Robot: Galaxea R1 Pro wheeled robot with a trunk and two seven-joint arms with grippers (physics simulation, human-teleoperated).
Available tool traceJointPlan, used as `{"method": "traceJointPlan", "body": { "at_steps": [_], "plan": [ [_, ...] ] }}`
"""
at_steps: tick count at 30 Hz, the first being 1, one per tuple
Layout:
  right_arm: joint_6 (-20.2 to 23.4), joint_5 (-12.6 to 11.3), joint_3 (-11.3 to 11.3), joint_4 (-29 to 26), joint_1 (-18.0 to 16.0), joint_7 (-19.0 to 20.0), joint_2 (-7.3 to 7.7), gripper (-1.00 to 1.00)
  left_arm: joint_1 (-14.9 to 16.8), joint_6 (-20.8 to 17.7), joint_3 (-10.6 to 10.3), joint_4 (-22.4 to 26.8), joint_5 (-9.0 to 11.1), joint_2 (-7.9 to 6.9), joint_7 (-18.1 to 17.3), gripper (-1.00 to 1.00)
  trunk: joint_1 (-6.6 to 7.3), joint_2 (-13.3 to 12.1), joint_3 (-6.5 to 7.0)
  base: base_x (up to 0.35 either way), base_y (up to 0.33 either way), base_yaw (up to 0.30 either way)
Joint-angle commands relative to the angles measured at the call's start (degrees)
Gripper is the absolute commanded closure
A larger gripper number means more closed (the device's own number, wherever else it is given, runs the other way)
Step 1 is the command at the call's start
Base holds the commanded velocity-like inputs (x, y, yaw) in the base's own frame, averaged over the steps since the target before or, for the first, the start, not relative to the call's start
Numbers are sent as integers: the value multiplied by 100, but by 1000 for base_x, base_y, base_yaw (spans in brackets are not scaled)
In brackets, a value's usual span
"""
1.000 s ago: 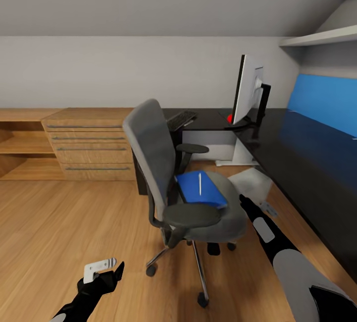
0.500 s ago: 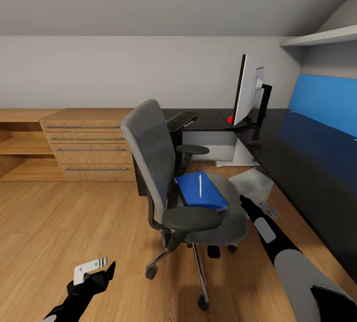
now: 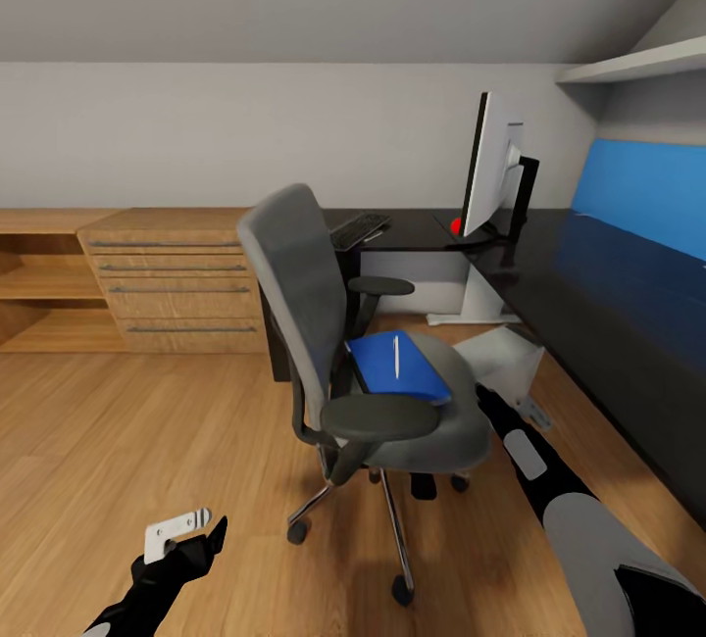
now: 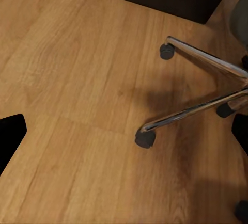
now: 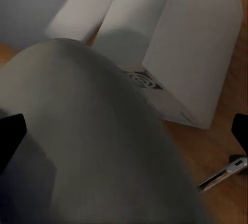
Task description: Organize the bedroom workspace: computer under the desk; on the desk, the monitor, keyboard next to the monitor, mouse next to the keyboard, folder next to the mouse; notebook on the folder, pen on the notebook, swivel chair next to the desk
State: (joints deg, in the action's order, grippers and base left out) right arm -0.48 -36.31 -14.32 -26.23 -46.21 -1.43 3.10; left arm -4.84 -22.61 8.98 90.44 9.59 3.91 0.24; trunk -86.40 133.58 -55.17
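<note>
Wood floor [image 3: 147, 421] around swivel chair [image 3: 363, 363] holding folder [image 3: 397, 369], pen [image 3: 396, 357]; both jaws wide

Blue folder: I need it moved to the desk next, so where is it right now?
In the head view the flat bright blue folder lies on the grey swivel chair seat, a thin white pen on top, left of the glossy black desk.

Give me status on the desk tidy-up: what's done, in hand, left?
Done: monitor and keyboard sit on the desk; the computer is on the floor by it. In hand: right gripper is at the chair seat, beside the folder. Left: folder and pen are on the seat, not yet moved.
</note>
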Motion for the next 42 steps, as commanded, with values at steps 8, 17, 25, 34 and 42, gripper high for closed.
{"method": "traceJointPlan", "body": {
  "at_steps": [8,17,25,34,42],
  "plan": [
    [3,-70,17,3,-2,-15,48,-100,1,-33,12,9,61,4,3,-100,-66,124,-58,0,0,0],
    [10,-77,17,9,-2,-15,42,-100,1,-33,23,30,59,4,3,-100,-66,124,-59,0,0,34],
    [12,-78,17,12,-2,-15,42,-100,1,-33,25,35,53,4,3,-100,-66,124,-94,0,0,199],
    [10,-78,17,20,-2,-15,33,-100,1,-33,33,29,52,3,17,-100,-66,124,-151,0,0,199],
    [6,-78,17,21,-2,-15,25,-100,1,-33,25,5,44,-4,27,-100,-66,124,-203,0,0,197]
  ]
}}
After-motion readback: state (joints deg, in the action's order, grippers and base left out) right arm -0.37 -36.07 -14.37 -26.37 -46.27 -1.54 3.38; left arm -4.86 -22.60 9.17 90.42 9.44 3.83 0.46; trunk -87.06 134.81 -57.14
